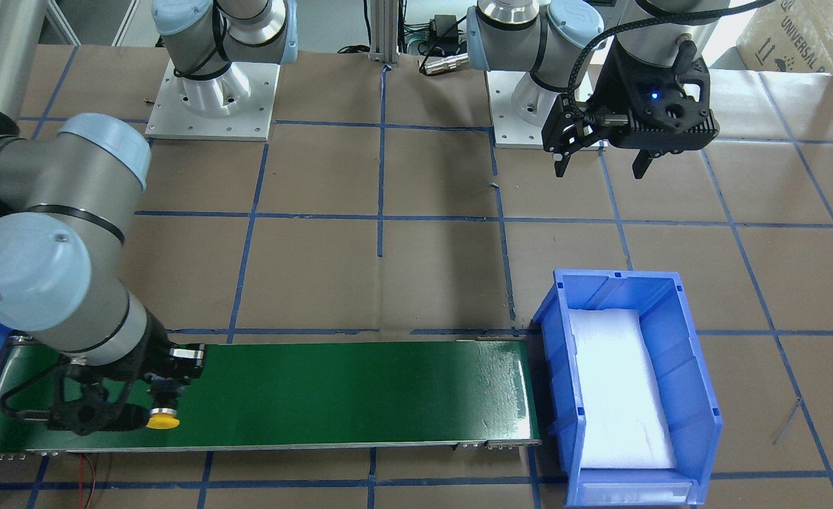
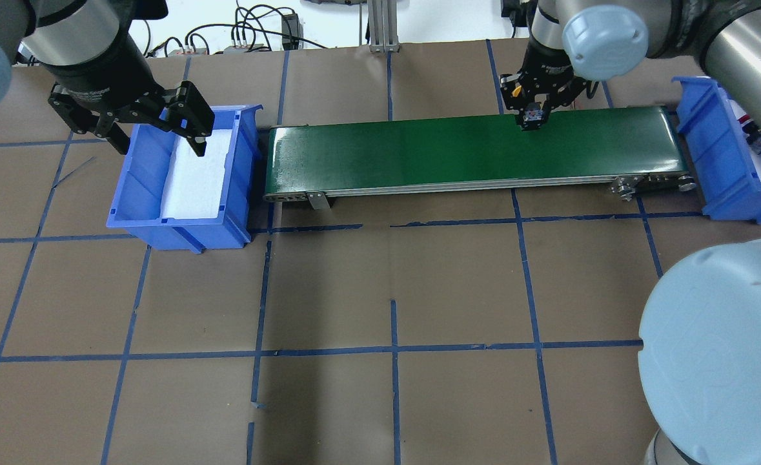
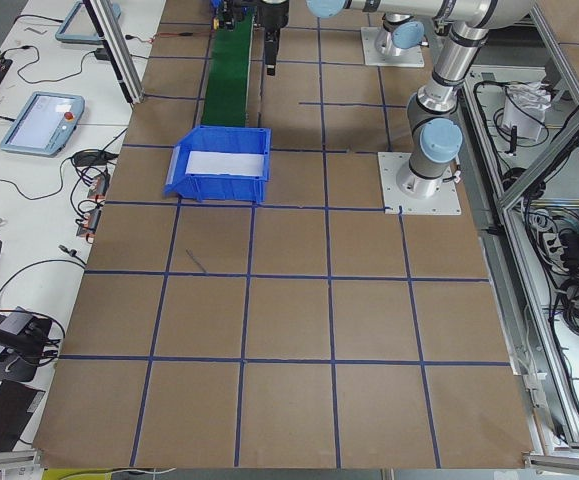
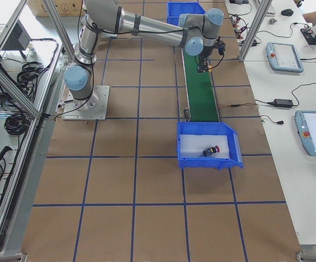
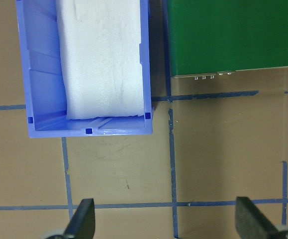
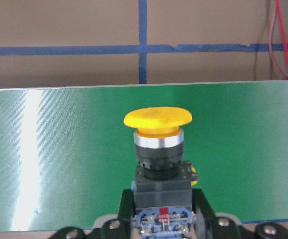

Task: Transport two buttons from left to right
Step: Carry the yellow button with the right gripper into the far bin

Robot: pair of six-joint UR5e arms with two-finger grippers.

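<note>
Right wrist-mounted view, right gripper (image 6: 164,219) clamped on the yellow button (image 6: 158,130) by its block body, over the right part of the green belt (image 2: 419,152), red button (image 4: 211,150) lying in the right blue bin (image 4: 234,159), left gripper (image 1: 600,170) spread wide and empty, near the left blue bin (image 2: 141,161).

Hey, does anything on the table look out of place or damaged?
Nothing stands out. The right gripper holds the yellow button over the green belt, the red button lies in the blue bin at the belt's end, and the other bin holds only white foam.
</note>
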